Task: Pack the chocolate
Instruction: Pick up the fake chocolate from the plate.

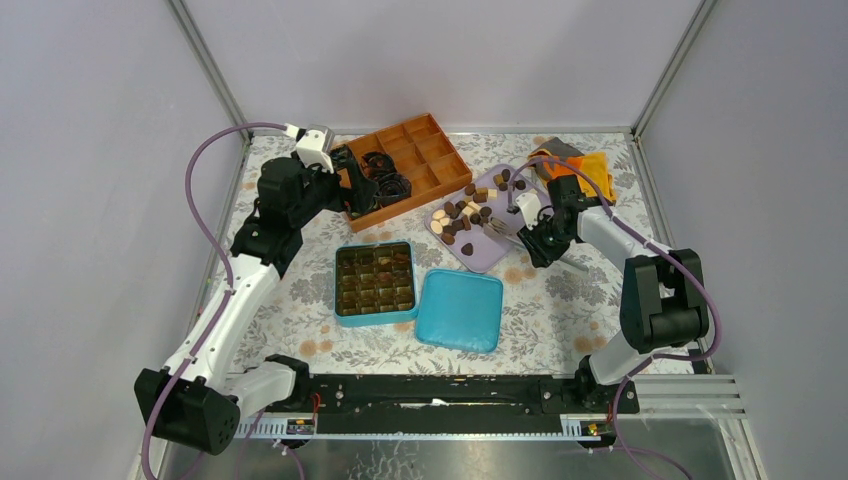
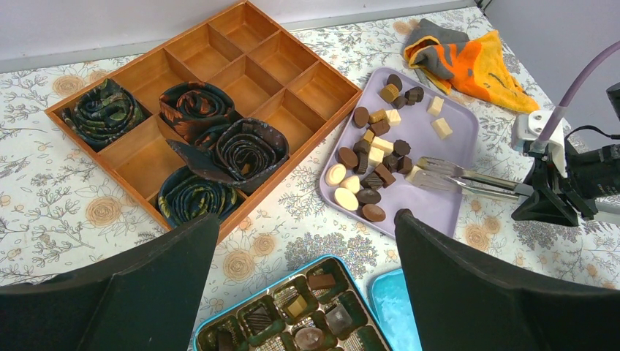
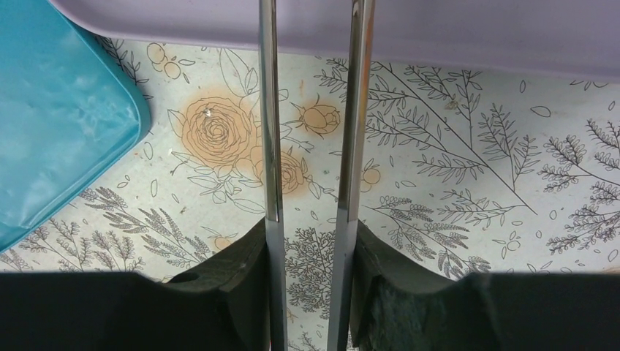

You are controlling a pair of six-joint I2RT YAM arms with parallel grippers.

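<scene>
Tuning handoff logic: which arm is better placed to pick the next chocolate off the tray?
Right. The right gripper is shut on the tongs, tips over the purple tray beside the chocolates; the left gripper hangs open by the wooden box.

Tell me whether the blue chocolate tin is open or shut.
Open: the lid lies on the table beside the tin, compartments exposed.

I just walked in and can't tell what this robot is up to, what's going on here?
It is packing chocolate from a purple tray into a blue tin, whose lid lies beside it. The right gripper is clamped on metal tongs, with their tips at the pieces on the tray; no piece is clearly lifted. The left gripper is open and holds nothing, near a wooden box. The tin already holds some pieces, but many remain on the tray.
</scene>
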